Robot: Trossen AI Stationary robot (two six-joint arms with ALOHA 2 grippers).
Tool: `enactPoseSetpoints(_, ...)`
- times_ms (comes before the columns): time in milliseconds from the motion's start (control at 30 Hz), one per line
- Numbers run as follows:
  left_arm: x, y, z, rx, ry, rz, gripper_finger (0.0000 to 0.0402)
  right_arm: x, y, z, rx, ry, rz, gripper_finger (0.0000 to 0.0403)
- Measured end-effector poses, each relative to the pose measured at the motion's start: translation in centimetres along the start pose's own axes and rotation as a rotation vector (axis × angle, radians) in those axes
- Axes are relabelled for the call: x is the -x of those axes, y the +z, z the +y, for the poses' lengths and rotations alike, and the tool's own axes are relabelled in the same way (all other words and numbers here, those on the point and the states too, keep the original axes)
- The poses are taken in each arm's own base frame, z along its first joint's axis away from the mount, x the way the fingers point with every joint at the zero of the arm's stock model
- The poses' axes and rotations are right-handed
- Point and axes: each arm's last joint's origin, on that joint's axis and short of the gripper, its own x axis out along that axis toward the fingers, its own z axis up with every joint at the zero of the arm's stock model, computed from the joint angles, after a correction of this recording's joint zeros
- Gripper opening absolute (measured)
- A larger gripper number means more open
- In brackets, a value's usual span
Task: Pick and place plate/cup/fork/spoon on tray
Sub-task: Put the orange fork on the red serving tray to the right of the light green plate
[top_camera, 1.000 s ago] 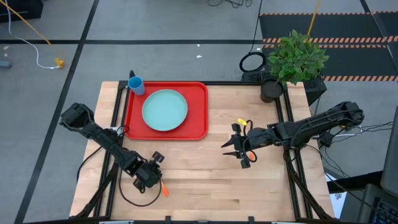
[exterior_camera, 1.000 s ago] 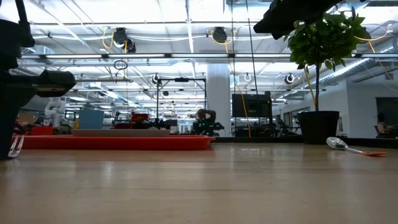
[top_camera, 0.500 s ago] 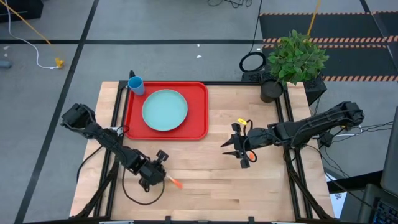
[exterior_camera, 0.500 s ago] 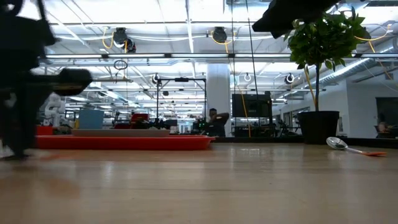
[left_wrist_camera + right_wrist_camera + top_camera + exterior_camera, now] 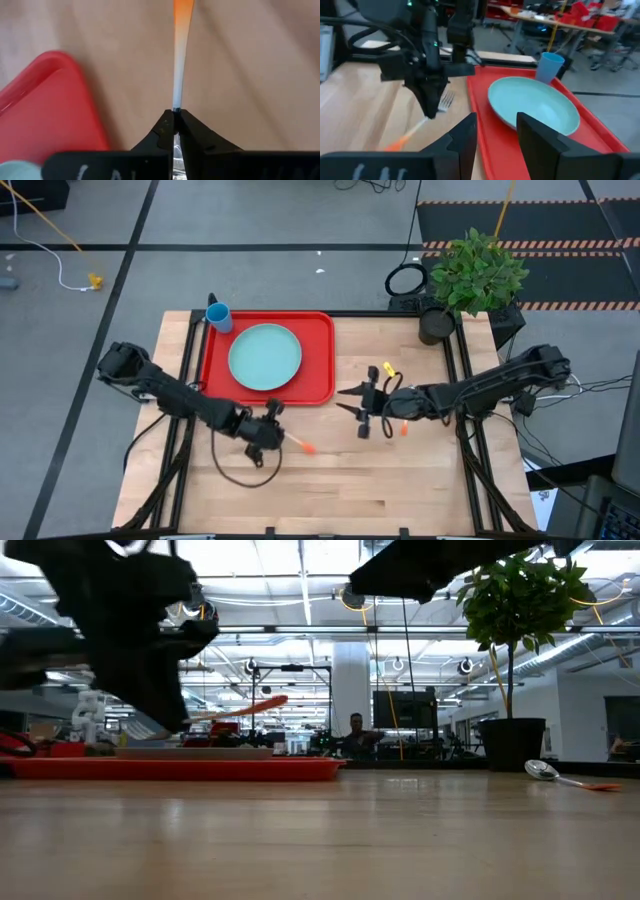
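The red tray (image 5: pixel 318 380) lies at the table's far left and bears the turquoise plate (image 5: pixel 265 357). The blue cup (image 5: pixel 219 317) stands at the tray's far left corner. My left gripper (image 5: pixel 272 432) hovers just near of the tray, shut on the fork (image 5: pixel 298 444), whose orange handle points toward the table's right. My right gripper (image 5: pixel 360 415) hangs open right of the tray, with nothing between its fingers. The spoon (image 5: pixel 545 770) lies on the table under the right arm; the high view shows only a bit of its orange handle (image 5: pixel 404 428). My left gripper pinches the fork's metal neck (image 5: pixel 176 104) between its two fingertips, coming slanting down from the table's left. The orange handle (image 5: pixel 182 15) sticks out past the fingertips and the tines (image 5: pixel 447 100) show on the other side. The fork is lifted clear, nearly level.
A potted plant (image 5: pixel 472 275) stands at the table's far right corner. Bare wood (image 5: pixel 340 490) stretches along the near half between the arms. A person (image 5: pixel 358 735) shows far off in the room behind the table.
My left gripper has gone up and toward the table's right and far side, nearer the tray. The fork, down near the table's near edge before, now hangs clear of the wood. My right gripper has moved toward the table's left and tipped up toward level.
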Motion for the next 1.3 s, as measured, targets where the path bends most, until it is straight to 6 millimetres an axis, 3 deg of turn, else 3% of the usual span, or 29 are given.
enactPoseSetpoints(467, -1.3, -0.9, 6.3, -0.123, 0.197, -0.014, 0.0008, -5.5, -1.5, 1.8, -0.013, -0.054, 0.037, 0.0132)
enactPoseSetpoints(800, -1.7, -2.7, 10.6, -0.084, 0.307, 0.016, 0.0008, -9.5, -3.1, 2.4, 0.093, -0.246, 0.251, 0.0134)
enactPoseSetpoints(1133, -1.7, -2.9, 11.0, -0.067, 0.337, 0.031, 0.0016, -11.0, -4.5, 0.4, 0.122, -0.255, 0.318, 0.0178)
enactPoseSetpoints(1300, -1.7, -2.8, 10.9, -0.047, 0.342, 0.027, 0.0009, -11.1, -5.3, -0.5, 0.110, -0.224, 0.345, 0.0180)
